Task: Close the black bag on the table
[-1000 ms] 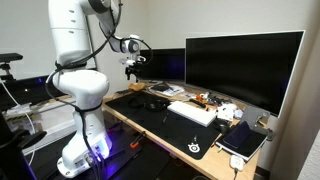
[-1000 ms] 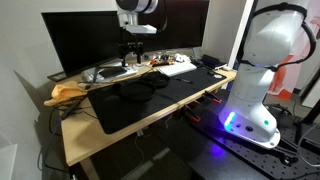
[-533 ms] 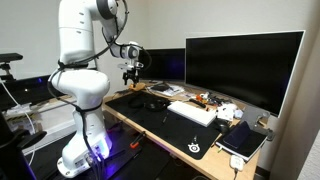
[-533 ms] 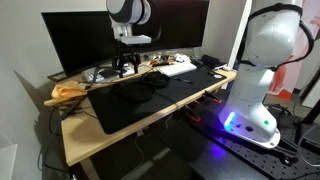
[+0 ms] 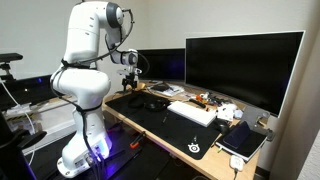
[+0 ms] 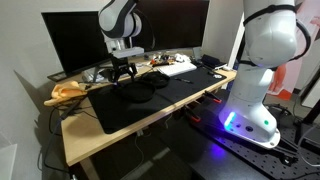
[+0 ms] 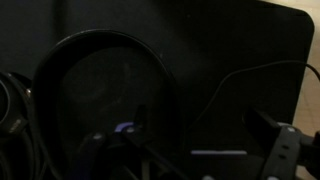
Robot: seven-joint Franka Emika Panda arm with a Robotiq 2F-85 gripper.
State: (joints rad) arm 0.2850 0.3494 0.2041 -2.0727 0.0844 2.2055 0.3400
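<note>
The surface carries a black mat whose white logo is too small to read. The bag lies on the mat just below my gripper, which is spread and lower than a moment ago.

The worktop is showing a light wooden edge under a matt mat. The black bag is looking soft, the arm shell glossy plastic.

No lettering is legible; only a small white round emblem marks the black mat.
</note>
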